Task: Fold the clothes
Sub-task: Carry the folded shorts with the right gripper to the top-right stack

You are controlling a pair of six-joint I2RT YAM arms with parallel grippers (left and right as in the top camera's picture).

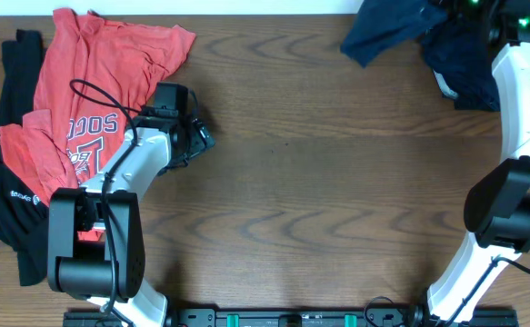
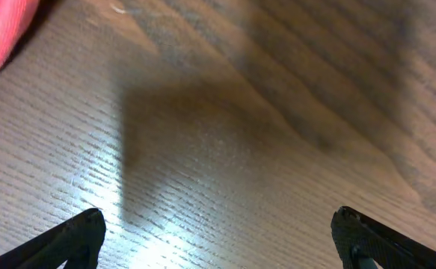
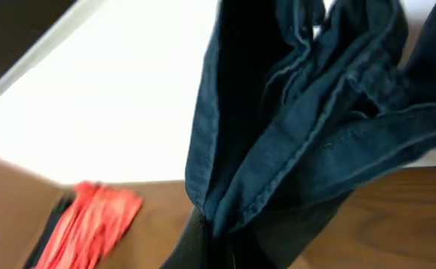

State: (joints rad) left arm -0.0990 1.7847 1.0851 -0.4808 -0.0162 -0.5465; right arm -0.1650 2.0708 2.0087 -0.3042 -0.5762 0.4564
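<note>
Left gripper [image 2: 218,224], jaws spread, hovers over brown wood-grain table [image 1: 337,182].

Open table [image 1: 337,182] between shirt [image 1: 110,64], navy garment [image 1: 392,27]

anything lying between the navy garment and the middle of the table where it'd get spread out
Nothing visible. The navy garment is bunched at the far right corner and the table toward the middle is bare wood. The red shirt and left gripper sit off to the left.
</note>
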